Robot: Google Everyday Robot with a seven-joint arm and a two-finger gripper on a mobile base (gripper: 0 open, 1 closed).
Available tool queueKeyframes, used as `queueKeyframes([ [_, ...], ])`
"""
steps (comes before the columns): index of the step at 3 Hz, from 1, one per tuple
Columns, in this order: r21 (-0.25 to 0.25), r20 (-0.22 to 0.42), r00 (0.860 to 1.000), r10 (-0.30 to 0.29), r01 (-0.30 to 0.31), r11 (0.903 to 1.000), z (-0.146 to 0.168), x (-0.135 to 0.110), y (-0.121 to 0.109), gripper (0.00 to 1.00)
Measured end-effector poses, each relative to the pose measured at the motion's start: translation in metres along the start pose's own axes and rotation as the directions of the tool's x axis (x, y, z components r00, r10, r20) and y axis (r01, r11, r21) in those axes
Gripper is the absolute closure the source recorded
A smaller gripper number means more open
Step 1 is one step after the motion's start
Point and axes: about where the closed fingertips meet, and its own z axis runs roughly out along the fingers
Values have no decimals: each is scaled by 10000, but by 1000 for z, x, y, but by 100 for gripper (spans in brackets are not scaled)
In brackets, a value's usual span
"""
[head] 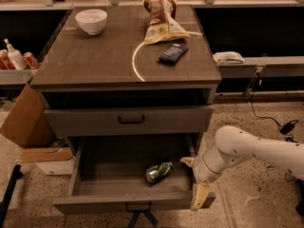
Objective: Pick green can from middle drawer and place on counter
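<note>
The green can (159,172) lies on its side, dented, on the floor of the open middle drawer (128,204), right of centre. My gripper (194,179) is at the drawer's right front corner, just right of the can and not touching it. Its pale fingers (200,196) are spread apart and hold nothing. The white arm reaches in from the right. The counter (95,56) with its pale arc mark is above, at the top of the cabinet.
On the counter stand a white bowl (91,21), a chip bag (162,20) and a dark packet (173,53). The upper drawer (131,120) is closed. A cardboard box (23,120) leans at the left. Red cans (31,60) and a bottle (15,56) sit on a left shelf.
</note>
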Motion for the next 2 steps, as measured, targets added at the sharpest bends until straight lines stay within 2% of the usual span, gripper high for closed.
queueKeyframes([
  [1, 371, 334, 9994, -127, 114, 9992, 55, 36, -16, 0],
  [2, 371, 334, 9994, -127, 114, 9992, 55, 36, -16, 0],
])
